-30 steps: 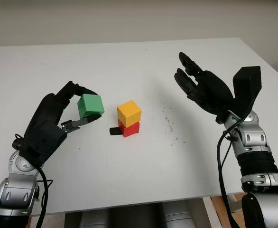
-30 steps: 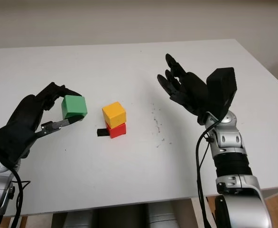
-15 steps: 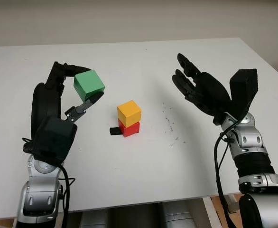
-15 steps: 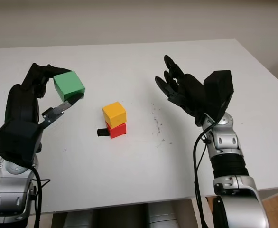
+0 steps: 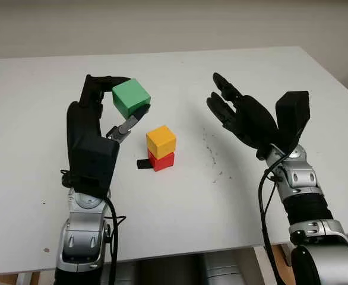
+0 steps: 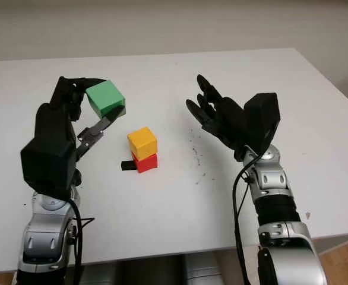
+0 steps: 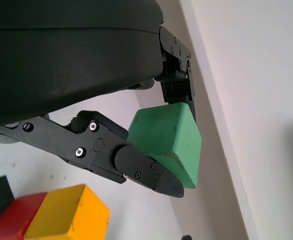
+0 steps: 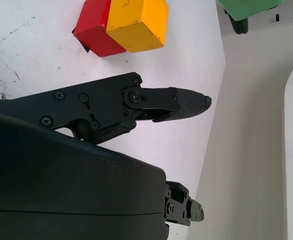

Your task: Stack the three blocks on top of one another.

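Observation:
A yellow block sits on a red block in the middle of the white table. My left hand is raised above the table, up and to the left of that stack, shut on a green block held tilted in the air. The left wrist view shows the green block pinched between the fingers, with the yellow block and red block below it. My right hand is open, held in the air to the right of the stack.
A small black piece lies on the table against the red block's left side. Dark specks mark the table to the right of the stack. The table's right edge runs well to the right of my right arm.
My left hand has carried the green block up and to the right, toward the stack. My right hand has drifted a little left.

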Available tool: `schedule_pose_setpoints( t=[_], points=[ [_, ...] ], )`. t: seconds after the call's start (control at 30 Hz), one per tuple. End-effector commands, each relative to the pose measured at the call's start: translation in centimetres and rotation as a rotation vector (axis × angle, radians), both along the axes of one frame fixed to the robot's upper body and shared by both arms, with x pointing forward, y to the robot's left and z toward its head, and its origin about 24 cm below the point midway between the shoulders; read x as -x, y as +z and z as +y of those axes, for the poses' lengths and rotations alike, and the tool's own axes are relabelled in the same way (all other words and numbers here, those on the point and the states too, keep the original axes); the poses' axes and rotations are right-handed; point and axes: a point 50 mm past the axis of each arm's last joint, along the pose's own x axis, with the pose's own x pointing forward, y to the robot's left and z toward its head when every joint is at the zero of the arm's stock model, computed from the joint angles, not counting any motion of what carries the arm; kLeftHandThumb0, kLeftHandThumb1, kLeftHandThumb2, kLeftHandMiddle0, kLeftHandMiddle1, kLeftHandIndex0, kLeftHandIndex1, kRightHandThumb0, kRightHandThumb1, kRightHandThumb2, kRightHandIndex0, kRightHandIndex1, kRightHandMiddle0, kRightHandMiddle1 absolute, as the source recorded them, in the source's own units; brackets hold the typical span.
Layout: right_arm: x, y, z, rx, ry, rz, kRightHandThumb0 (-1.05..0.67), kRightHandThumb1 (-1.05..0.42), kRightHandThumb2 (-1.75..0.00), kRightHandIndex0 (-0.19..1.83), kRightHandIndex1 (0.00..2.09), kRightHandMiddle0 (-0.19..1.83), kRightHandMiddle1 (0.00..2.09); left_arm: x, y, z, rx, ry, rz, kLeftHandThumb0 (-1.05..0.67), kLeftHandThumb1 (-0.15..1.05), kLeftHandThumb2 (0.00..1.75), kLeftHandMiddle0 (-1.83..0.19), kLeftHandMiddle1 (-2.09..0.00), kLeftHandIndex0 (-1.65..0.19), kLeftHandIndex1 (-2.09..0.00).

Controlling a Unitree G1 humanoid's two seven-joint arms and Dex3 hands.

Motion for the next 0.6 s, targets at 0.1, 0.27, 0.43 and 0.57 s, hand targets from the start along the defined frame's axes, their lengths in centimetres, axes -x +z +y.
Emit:
schedule_pose_setpoints(
  t=[0.1, 0.27, 0.43, 0.57],
  points=[
    [0.2, 0.2, 0.2, -0.001, 0.008, -0.011, -0.59, -1.05, -0.36, -0.13, 0.06, -0.1, 0.06, -0.4, 0.3, -1.2, 0.086, -0.044, -0.003, -0.35, 1.05, 0.19, -0.28, -0.06, -0.38, -1.57],
    [0.3, 0.0, 0.2, 0.001, 0.004, -0.006, -0.6, -1.05, -0.36, -0.12, 0.06, -0.1, 0.06, -0.6, -0.2, -1.4, 0.116, -0.09, 0.025, -0.35, 1.05, 0.21, -0.26, -0.05, -0.36, -1.56],
    [0.3, -0.1, 0.2, -0.003, 0.0, -0.005, -0.61, -1.05, -0.36, -0.12, 0.06, -0.08, 0.06, -0.7, -0.6, -1.6, 0.123, -0.126, 0.04, -0.34, 1.05, 0.2, -0.24, -0.04, -0.33, -1.56],
    [0.3, -0.3, 0.2, -0.002, -0.004, -0.009, -0.62, -1.05, -0.35, -0.11, 0.06, -0.07, 0.07, -0.8, -0.9, -1.7, 0.129, -0.145, 0.052, -0.34, 1.05, 0.18, -0.22, -0.04, -0.34, -1.55]
  ],
)
